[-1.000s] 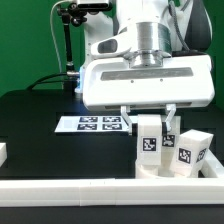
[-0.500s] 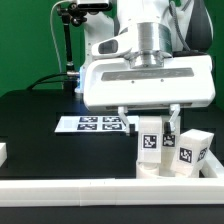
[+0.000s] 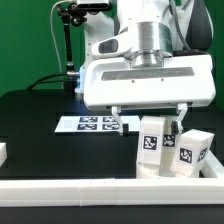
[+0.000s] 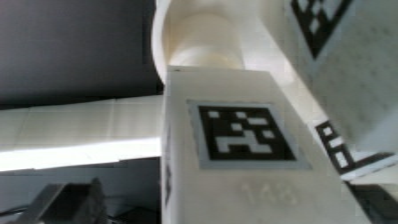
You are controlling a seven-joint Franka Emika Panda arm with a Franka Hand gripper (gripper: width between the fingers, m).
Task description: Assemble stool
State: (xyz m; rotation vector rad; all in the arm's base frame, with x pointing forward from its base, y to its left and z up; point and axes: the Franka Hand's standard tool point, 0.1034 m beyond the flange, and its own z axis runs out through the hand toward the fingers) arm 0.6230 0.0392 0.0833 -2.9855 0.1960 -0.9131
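Landmark: seat (image 3: pixel 160 172), a white disc on the black table (image 3: pixel 40 125), just behind the front rail (image 3: pixel 90 189).
Gripper (image 3: pixel 148 116): above the seat; fingers spread wide, the first leg's top loose between the tips; one finger (image 3: pixel 116 118) off toward the exterior view's left of the seat, the other by the legs.
Leg (image 3: pixel 150 141): upright on the seat, tag facing the camera, its top between the spread fingers with open gaps either side.
Second leg (image 3: pixel 191 151): leaning to the right and slightly turned, at the seat's edge on the exterior view's right, near the first leg.
Wrist view: leg (image 4: pixel 240 148) fills the frame, tag sharp, its edges close to the camera.
Marker board (image 3: pixel 92 123): flat, behind the seat toward the exterior view's left, apart from it.
Open room: bare black table on the exterior view's left of the seat, up to a small white block (image 3: pixel 3 152) at the frame edge.
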